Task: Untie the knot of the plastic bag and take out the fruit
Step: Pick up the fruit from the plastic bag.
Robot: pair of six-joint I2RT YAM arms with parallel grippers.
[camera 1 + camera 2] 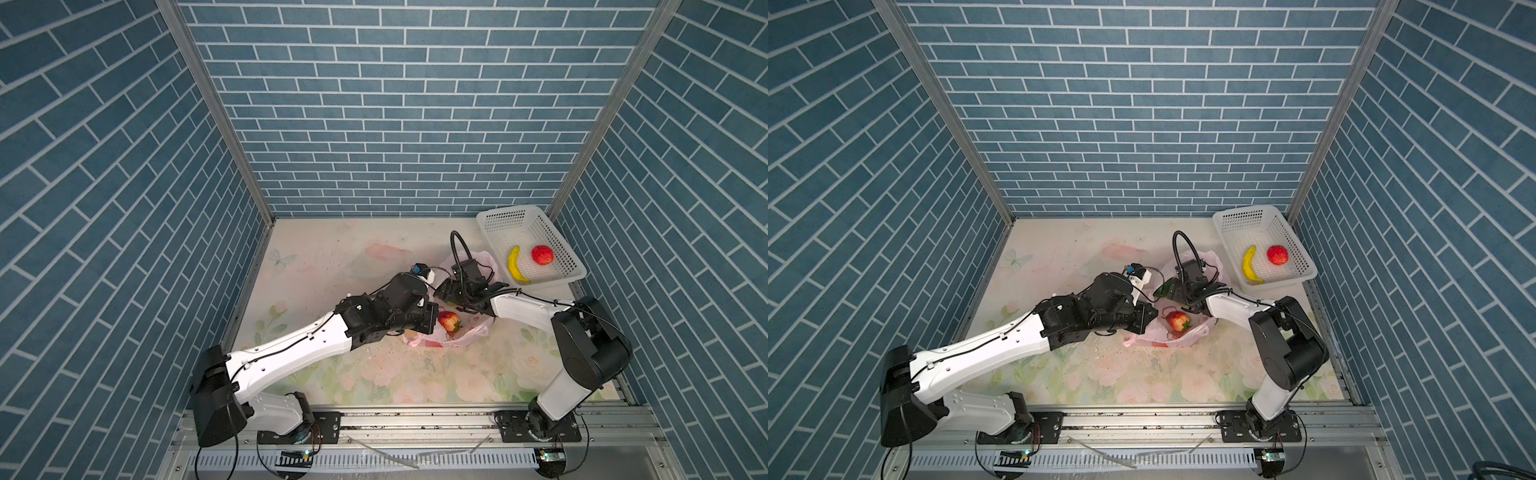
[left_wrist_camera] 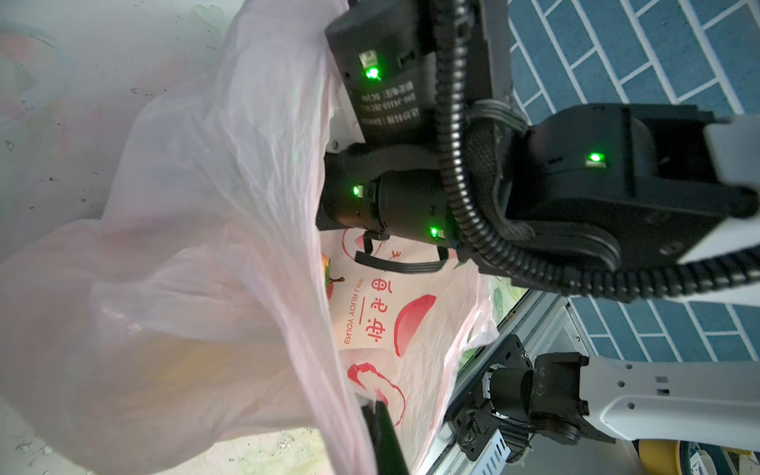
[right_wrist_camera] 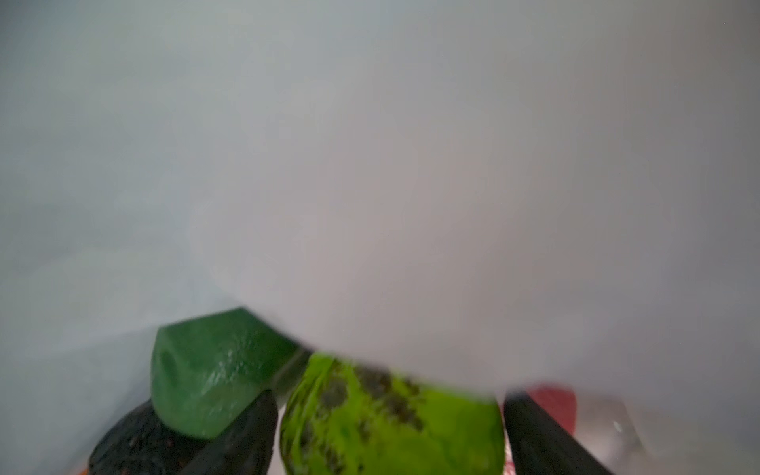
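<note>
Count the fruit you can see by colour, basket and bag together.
Yellow: 1, banana in the basket
Red: 2, red fruit in the basket, strawberry in the plastic bag
Green: 2, dark green piece, bright green fruit
Dark: 1, dark round piece
Total: 6

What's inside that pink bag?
A strawberry, a bright green fruit, a darker green one and a dark round piece show in the pink bag. Anything under them or the folded plastic is hidden.
</note>
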